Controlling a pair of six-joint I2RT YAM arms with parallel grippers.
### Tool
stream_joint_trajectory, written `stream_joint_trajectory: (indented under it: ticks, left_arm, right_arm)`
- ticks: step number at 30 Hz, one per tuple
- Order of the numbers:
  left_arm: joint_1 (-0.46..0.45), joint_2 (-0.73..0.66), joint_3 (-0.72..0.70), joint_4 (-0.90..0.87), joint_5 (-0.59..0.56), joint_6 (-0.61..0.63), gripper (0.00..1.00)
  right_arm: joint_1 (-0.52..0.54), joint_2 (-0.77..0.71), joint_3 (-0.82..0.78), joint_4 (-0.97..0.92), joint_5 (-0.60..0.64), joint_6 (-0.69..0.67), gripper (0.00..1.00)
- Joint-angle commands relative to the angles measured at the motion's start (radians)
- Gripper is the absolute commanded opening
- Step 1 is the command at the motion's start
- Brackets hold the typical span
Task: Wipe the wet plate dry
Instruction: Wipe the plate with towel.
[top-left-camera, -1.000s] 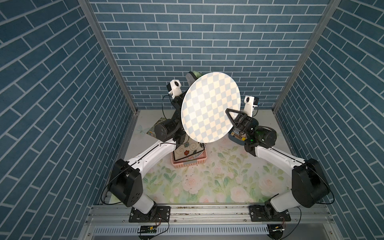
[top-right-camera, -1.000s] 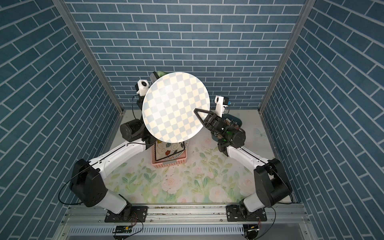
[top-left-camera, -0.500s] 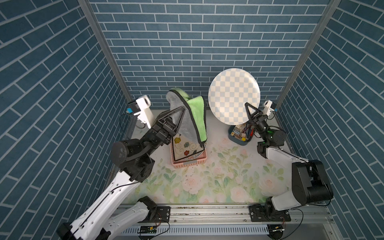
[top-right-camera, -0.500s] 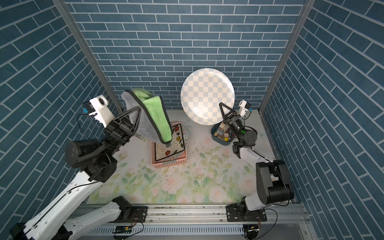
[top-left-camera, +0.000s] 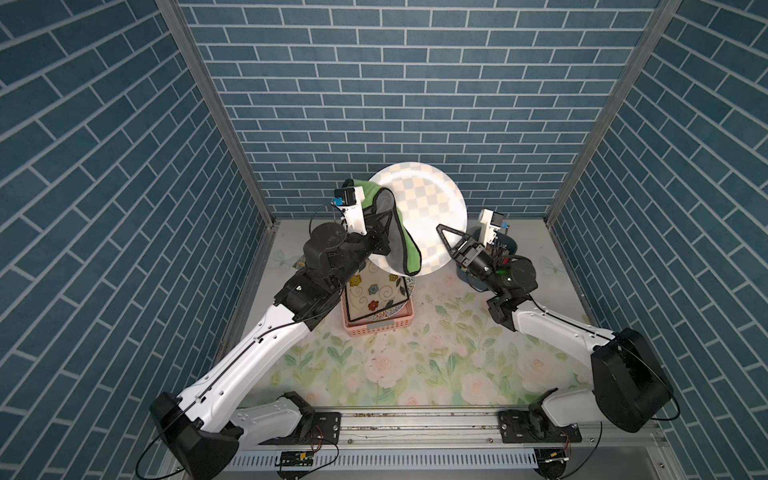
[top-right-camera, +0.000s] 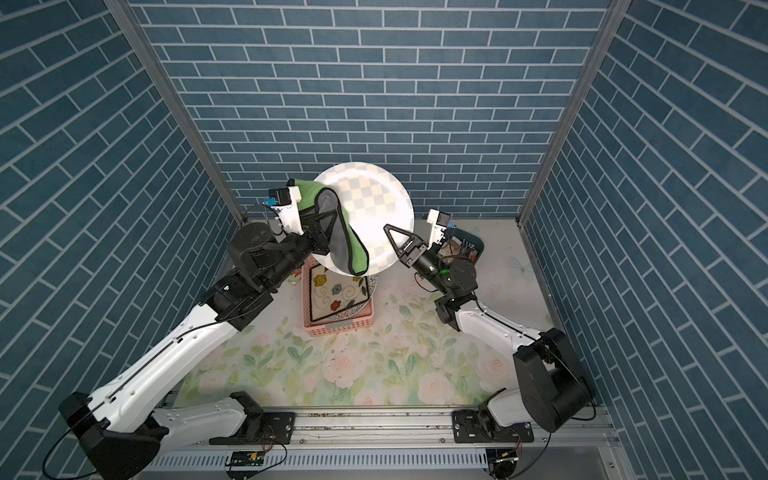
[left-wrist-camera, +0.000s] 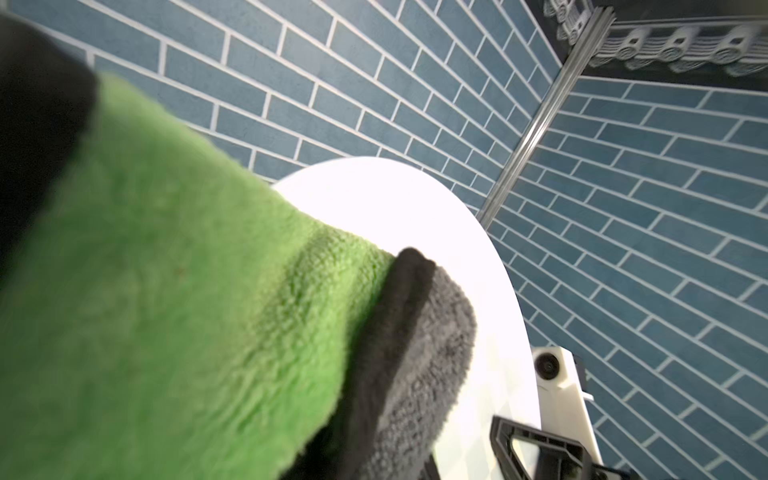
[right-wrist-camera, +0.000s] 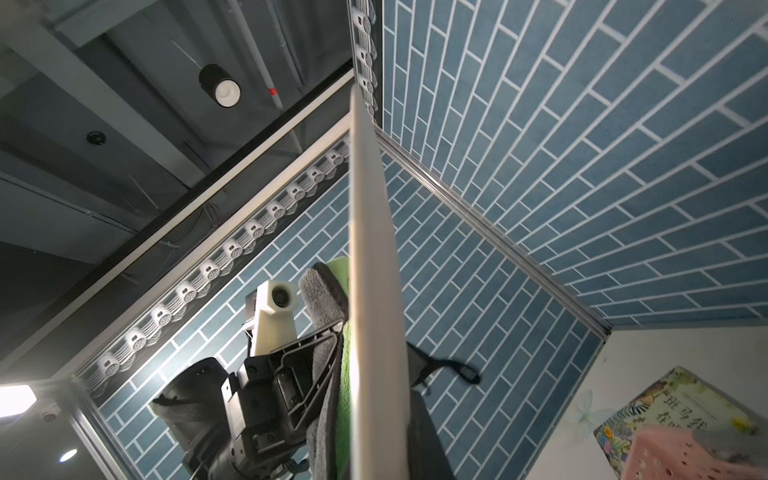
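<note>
A round checked plate (top-left-camera: 430, 208) (top-right-camera: 374, 203) stands on edge in the air above the basket. My right gripper (top-left-camera: 442, 230) (top-right-camera: 390, 230) is shut on its lower right rim. A green and grey cloth (top-left-camera: 401, 241) (top-right-camera: 351, 245) hangs from my left gripper (top-left-camera: 382, 235) (top-right-camera: 328, 222), which is shut on it. The cloth lies flat against the left part of the plate's face. From the right wrist the plate (right-wrist-camera: 370, 270) shows edge-on, with the cloth (right-wrist-camera: 326, 295) pressed to one side. In the left wrist view the cloth (left-wrist-camera: 166, 291) hides my own jaws, beside the plate (left-wrist-camera: 415, 216).
A pink basket (top-left-camera: 376, 330) (top-right-camera: 336, 326) with patterned plates stands on the floral mat (top-left-camera: 415, 365) under the raised plate. A dark blue cup of utensils (top-left-camera: 509, 247) sits behind the right wrist. A book (right-wrist-camera: 665, 415) lies at the back. Brick walls close three sides.
Half a second ago the cloth was held well left of the plate. The left gripper has since brought it against the plate's face, and the plate has shifted left and lower.
</note>
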Motion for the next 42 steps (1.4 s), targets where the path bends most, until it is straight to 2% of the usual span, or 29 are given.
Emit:
stream_joint_trajectory:
  ticks: [1, 4, 6, 9, 11, 13, 15, 17, 18, 20, 24, 26, 27, 29, 30, 31, 34, 38, 40, 42]
  left_arm:
    - [-0.031, 0.069, -0.031, -0.057, -0.011, 0.038, 0.00]
    - [-0.144, 0.125, -0.083, -0.017, 0.015, 0.037, 0.00]
    - [-0.154, 0.120, -0.112, -0.004, -0.013, -0.008, 0.00]
    - [-0.088, 0.045, -0.140, -0.012, -0.125, -0.038, 0.00]
    - [0.005, 0.000, -0.138, -0.027, -0.125, -0.055, 0.00]
    - [0.061, -0.008, -0.126, -0.038, -0.097, -0.031, 0.00]
    - [0.064, 0.029, -0.096, -0.048, -0.021, 0.004, 0.00]
    - [0.044, 0.093, -0.077, -0.033, 0.084, -0.005, 0.00]
    - [0.022, 0.125, -0.066, -0.028, 0.098, -0.007, 0.00]
    - [-0.009, 0.176, -0.028, -0.027, 0.080, -0.008, 0.00]
    - [0.021, 0.200, 0.064, -0.069, -0.059, -0.024, 0.00]
    - [0.044, 0.210, 0.099, -0.072, -0.023, -0.006, 0.00]
    - [0.045, 0.226, 0.114, -0.049, 0.070, 0.031, 0.00]
    - [0.034, 0.264, 0.108, 0.019, 0.282, 0.056, 0.00]
    - [0.010, 0.286, 0.108, 0.030, 0.345, 0.070, 0.00]
    - [-0.020, 0.312, 0.113, 0.018, 0.358, 0.091, 0.00]
    - [-0.077, 0.315, 0.052, 0.007, 0.308, 0.090, 0.00]
    - [-0.044, 0.195, -0.115, 0.029, 0.186, 0.037, 0.00]
    - [-0.005, 0.145, -0.169, 0.008, 0.153, 0.033, 0.00]
    - [0.017, 0.130, -0.203, -0.010, 0.177, 0.042, 0.00]
  right_arm:
    - [0.081, -0.012, 0.076, 0.208, -0.068, -0.004, 0.00]
    - [0.016, -0.020, 0.102, 0.204, -0.033, -0.001, 0.00]
    - [-0.036, -0.039, 0.113, 0.152, -0.032, -0.007, 0.00]
    - [-0.049, -0.092, 0.112, 0.005, -0.066, -0.101, 0.00]
    - [-0.007, -0.127, 0.115, -0.129, -0.088, -0.207, 0.00]
    - [0.073, -0.140, 0.111, -0.215, -0.088, -0.284, 0.00]
    - [0.127, -0.123, 0.109, -0.198, -0.102, -0.292, 0.00]
    - [0.140, -0.099, 0.126, -0.163, -0.120, -0.283, 0.00]
    - [0.136, -0.094, 0.143, -0.164, -0.120, -0.290, 0.00]
    - [0.119, -0.099, 0.179, -0.202, -0.108, -0.327, 0.00]
    - [0.090, -0.136, 0.201, -0.316, -0.108, -0.385, 0.00]
    - [0.109, -0.145, 0.188, -0.357, -0.115, -0.405, 0.00]
    - [0.128, -0.143, 0.176, -0.371, -0.101, -0.414, 0.00]
    - [0.157, -0.132, 0.164, -0.343, -0.078, -0.407, 0.00]
    - [0.154, -0.126, 0.165, -0.320, -0.074, -0.397, 0.00]
    - [0.145, -0.125, 0.166, -0.300, -0.056, -0.389, 0.00]
    - [0.048, -0.144, 0.182, -0.276, -0.042, -0.342, 0.00]
    - [-0.116, -0.180, 0.142, -0.196, -0.043, -0.202, 0.00]
    - [-0.118, -0.190, 0.118, -0.175, -0.016, -0.181, 0.00]
    - [-0.067, -0.167, 0.118, -0.146, -0.020, -0.176, 0.00]
